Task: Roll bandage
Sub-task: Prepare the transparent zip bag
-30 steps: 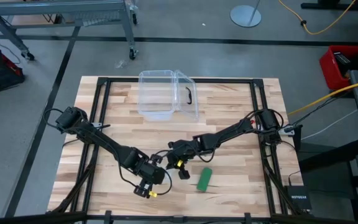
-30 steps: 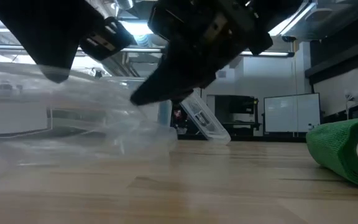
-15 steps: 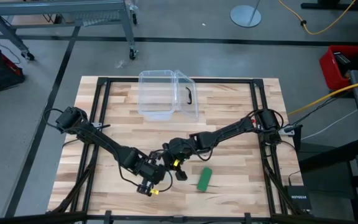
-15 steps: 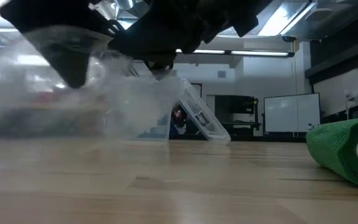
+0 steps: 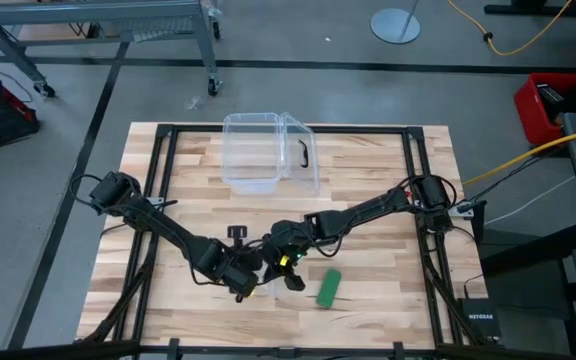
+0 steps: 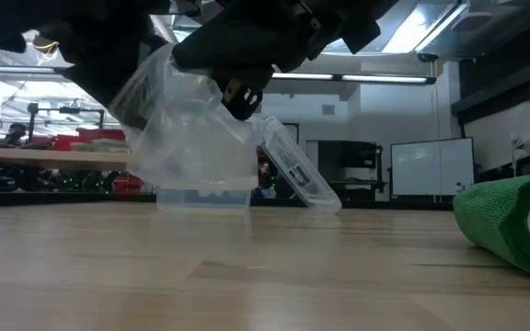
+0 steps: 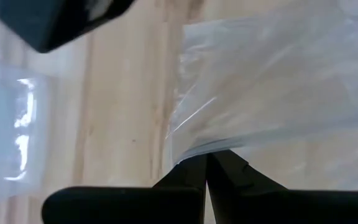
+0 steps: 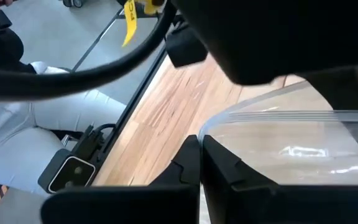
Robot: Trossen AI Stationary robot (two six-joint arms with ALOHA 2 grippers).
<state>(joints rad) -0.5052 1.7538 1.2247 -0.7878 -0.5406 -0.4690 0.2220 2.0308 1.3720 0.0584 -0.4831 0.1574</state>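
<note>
The bandage (image 5: 329, 287) is lying as a stubby green roll near the front edge of the wooden table (image 5: 388, 180), just to the right of both grippers and touching neither; in the low view its end is showing at the right edge (image 6: 513, 230). Beside it, the left gripper (image 5: 249, 289) and the right gripper (image 5: 286, 270) are meeting close together over the front middle of the table, each pinching an edge of a crinkly clear plastic wrapper (image 6: 191, 138). The left fingers (image 7: 188, 177) are closing flat on the film (image 7: 272, 93), and the right fingers (image 8: 213, 165) are clamping its rim (image 8: 291, 134). The wrapper appears to be hanging lifted off the wood, though the low view is partly blocked by the arms. Farther back, a clear plastic box (image 5: 268, 150) is sitting open near the rear edge.
</note>
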